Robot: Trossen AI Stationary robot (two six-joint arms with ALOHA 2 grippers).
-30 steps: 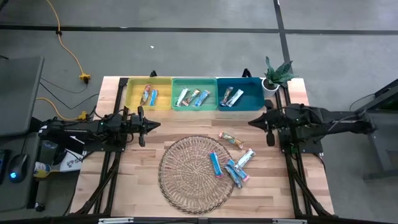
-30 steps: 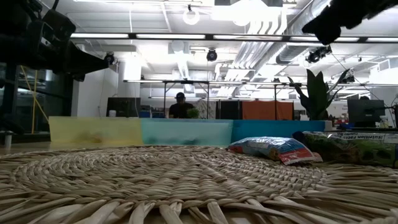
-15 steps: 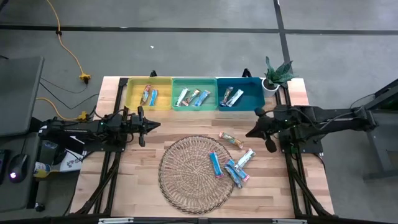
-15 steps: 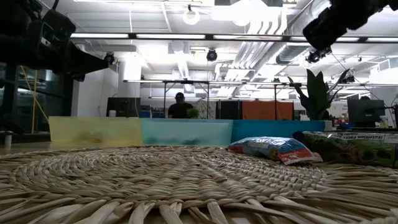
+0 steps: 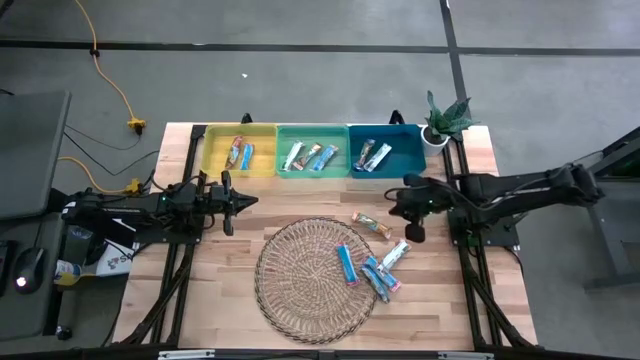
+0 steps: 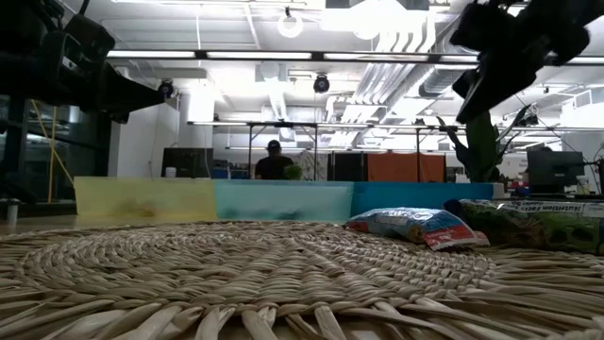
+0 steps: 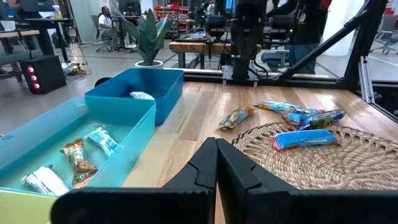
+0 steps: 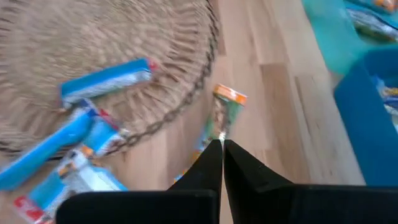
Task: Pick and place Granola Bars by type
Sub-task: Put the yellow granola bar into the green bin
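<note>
Several loose Granola Bars lie at the right edge of the round wicker mat point(image 5: 315, 277): an orange-brown bar point(image 5: 371, 224) on the wood, a blue bar point(image 5: 346, 264) on the mat, a white-teal bar point(image 5: 396, 252) and more blue ones point(image 5: 377, 279) beside it. My right gripper point(image 5: 394, 204) hangs shut, tipped downward, above the orange-brown bar point(image 8: 224, 116) and touches nothing. My left gripper point(image 5: 236, 200) waits shut and level at the table's left side, left of the mat, with its fingers point(image 7: 216, 149) closed on nothing.
Three bins stand in a row at the far edge: yellow point(image 5: 262, 134), teal point(image 5: 312, 133) and blue point(image 5: 410, 137), each with a few bars inside. A small potted plant point(image 5: 445, 120) stands at the far right corner. Bare wood lies between the bins and the mat.
My right gripper has moved toward the table's left, out over the loose bars, sinking and tipping its fingers downward. It has stayed shut. The bars have not moved.
</note>
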